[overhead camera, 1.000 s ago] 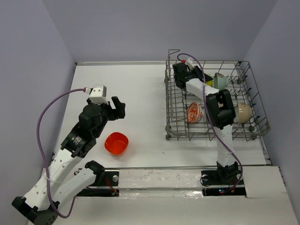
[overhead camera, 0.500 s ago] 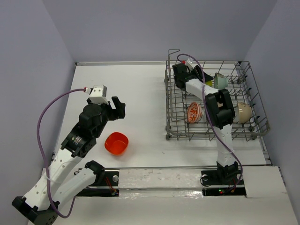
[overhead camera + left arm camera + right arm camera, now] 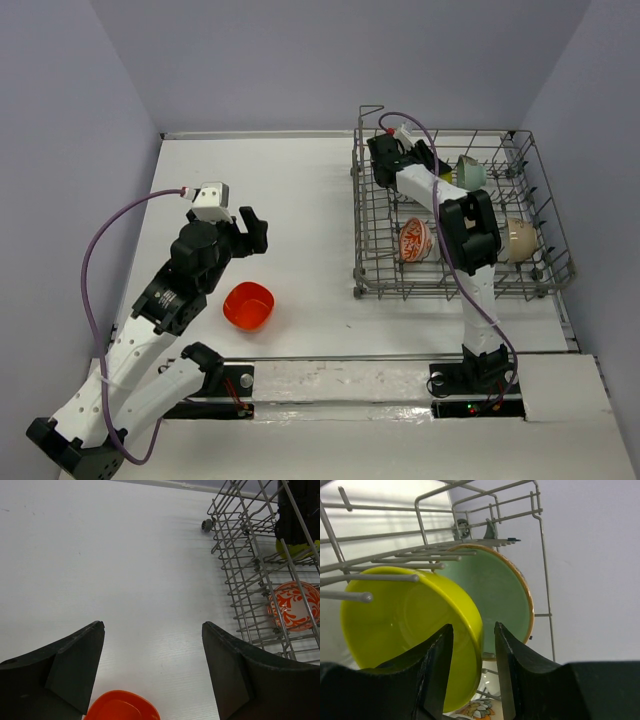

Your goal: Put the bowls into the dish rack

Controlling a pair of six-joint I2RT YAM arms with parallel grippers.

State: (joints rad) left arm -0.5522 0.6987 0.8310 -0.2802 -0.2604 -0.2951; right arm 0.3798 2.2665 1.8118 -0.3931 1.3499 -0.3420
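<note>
**Desk:** Where is the right tool?

**Photographer:** Reaching into the far part of the dish rack. Its two fingers straddle the rim of the lime-yellow bowl, one inside the bowl and one outside. The jaws stand partly apart, with a sliver of space either side of the rim, so nothing is pinched.

**Desk:** How does that bowl sit?

**Photographer:** On edge among the wire tines, its hollow turned toward the wrist camera. The pale teal bowl stands on edge just behind it, almost nested against its back.

**Desk:** Anything else in the rack?

**Photographer:** Two more. The patterned bowl, white with red markings, stands on edge toward the near left of the rack. The cream bowl lies tipped by the right-hand wall.

**Desk:** And the left side?

**Photographer:** The left tool hovers over the white tabletop, jaws spread wide with nothing between them. The orange-red bowl sits upright on the tabletop just on the near side of those fingers, well apart from the rack.
</note>
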